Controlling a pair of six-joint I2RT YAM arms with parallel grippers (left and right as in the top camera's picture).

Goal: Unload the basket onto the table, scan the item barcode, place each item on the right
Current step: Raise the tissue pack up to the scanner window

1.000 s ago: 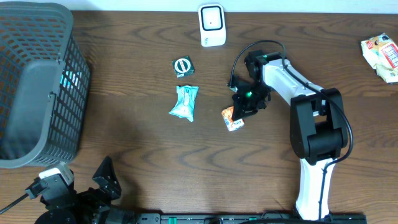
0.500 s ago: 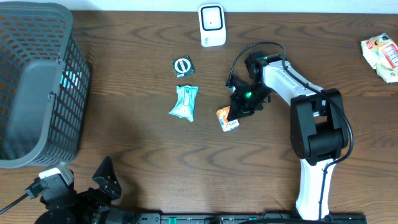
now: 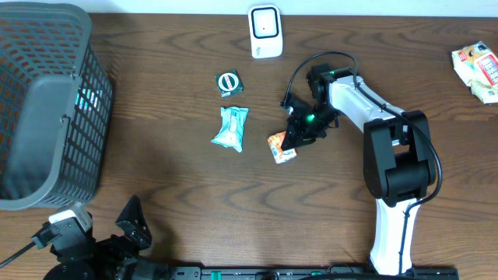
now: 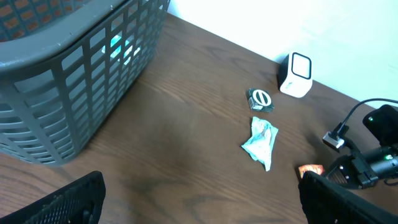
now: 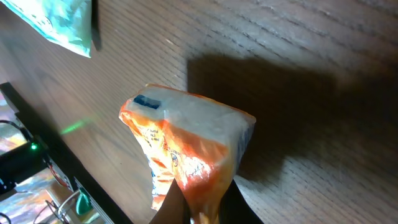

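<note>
An orange snack packet (image 3: 281, 147) hangs in my right gripper (image 3: 296, 138), which is shut on one end of it; the wrist view shows the crinkled orange packet (image 5: 186, 149) pinched between the dark fingers (image 5: 173, 208) just above the wood. The white barcode scanner (image 3: 265, 31) stands at the table's far edge, well beyond the packet. My left gripper (image 4: 199, 199) is open and holds nothing, raised at the near left, far from the packet (image 4: 310, 168).
A teal wrapped item (image 3: 230, 127) and a small square green-black item (image 3: 229, 82) lie left of the packet. A grey mesh basket (image 3: 47, 109) fills the left side. Another packaged snack (image 3: 478, 70) lies at the far right edge.
My right gripper has carried the orange packet a little to the left, towards the teal item. The left arm has not moved.
</note>
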